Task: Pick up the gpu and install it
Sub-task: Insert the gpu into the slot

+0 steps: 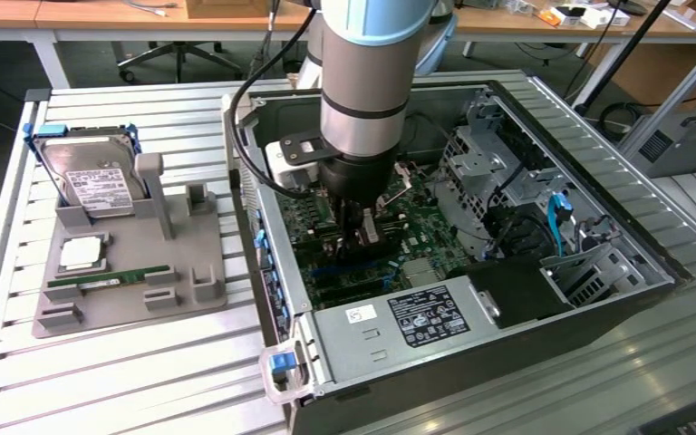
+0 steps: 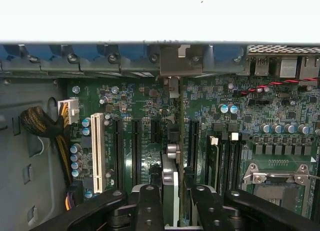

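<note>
My gripper (image 1: 355, 237) reaches down inside the open computer case (image 1: 638, 245), just above the green motherboard (image 1: 415, 231). It is shut on the gpu (image 2: 171, 191), which I see edge-on as a thin upright card between the black fingers (image 2: 150, 208). The card runs over a black expansion slot (image 2: 192, 141) toward the rear wall of the case. Its silver bracket (image 2: 174, 61) sits at the rear slot openings under the blue latches (image 2: 130, 52). In the exterior view the gpu (image 1: 369, 231) is mostly hidden by the wrist.
A grey fixture (image 1: 191, 272) on the slatted table holds a hard drive (image 1: 97, 186), a RAM stick (image 1: 112, 279) and a square chip (image 1: 82, 254). In the case are the power supply (image 1: 402, 322), drive cage (image 1: 481, 168), white slot (image 2: 97, 151), CPU socket (image 2: 277, 183) and cable bundle (image 2: 40, 123).
</note>
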`<state>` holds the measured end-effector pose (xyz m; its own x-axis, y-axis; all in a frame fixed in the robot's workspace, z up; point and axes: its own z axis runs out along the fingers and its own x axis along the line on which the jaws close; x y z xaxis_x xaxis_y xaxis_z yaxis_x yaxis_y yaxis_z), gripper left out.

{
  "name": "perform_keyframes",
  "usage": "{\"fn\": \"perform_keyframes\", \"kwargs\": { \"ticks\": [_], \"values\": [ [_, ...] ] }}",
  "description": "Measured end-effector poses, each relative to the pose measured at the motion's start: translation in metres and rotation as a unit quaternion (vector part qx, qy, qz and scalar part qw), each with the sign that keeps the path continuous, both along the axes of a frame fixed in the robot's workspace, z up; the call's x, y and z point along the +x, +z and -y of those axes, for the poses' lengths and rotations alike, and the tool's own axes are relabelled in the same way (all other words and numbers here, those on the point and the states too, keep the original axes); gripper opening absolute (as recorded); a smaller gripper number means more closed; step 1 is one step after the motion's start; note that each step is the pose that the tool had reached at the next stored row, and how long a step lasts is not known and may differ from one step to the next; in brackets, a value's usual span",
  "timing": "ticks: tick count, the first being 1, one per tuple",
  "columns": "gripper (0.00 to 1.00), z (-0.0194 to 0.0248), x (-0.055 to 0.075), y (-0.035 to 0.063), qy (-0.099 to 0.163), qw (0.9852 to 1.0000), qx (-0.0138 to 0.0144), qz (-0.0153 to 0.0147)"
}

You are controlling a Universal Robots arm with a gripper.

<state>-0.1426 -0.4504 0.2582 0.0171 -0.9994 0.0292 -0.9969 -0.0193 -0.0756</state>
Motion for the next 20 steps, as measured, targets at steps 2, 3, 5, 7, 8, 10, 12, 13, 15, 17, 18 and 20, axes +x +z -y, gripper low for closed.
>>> {"fn": "perform_keyframes", "kwargs": {
  "ticks": [2, 3, 5, 7, 8, 10, 12, 13, 15, 17, 18, 20],
  "values": [
    [0.27, 0.0, 0.0, 0.0, 0.0, 1.0, 0.0, 0.0],
    [0.27, 0.0, 0.0, 0.0, 0.0, 1.0, 0.0, 0.0],
    [0.27, 0.0, 0.0, -0.0004, 0.0, 1.0, 0.0, 0.0],
    [0.27, 0.0, 0.0, -0.001, 0.0, 1.0, 0.0001, 0.0001],
    [0.27, 0.0, 0.0, -0.0013, 0.0, 1.0, 0.0001, 0.0001],
    [0.27, 0.0, 0.0, -0.0018, 0.0, 1.0, 0.0, 0.0],
    [0.27, 0.0, 0.0001, -0.0021, 0.0, 1.0, 0.0003, -0.0001],
    [0.27, 0.0, 0.0003, -0.0023, -0.001, 1.0, 0.0008, 0.0],
    [0.27, 0.0, 0.0003, -0.0026, -0.002, 1.0, 0.0011, 0.0],
    [0.27, 0.0, 0.0003, -0.0029, -0.002, 1.0, 0.0013, 0.0],
    [0.27, 0.0, 0.0003, -0.003, -0.002, 1.0, 0.0013, 0.0],
    [0.27, 0.0, 0.0003, -0.0038, -0.003, 1.0, 0.0014, 0.0]
  ]
}}
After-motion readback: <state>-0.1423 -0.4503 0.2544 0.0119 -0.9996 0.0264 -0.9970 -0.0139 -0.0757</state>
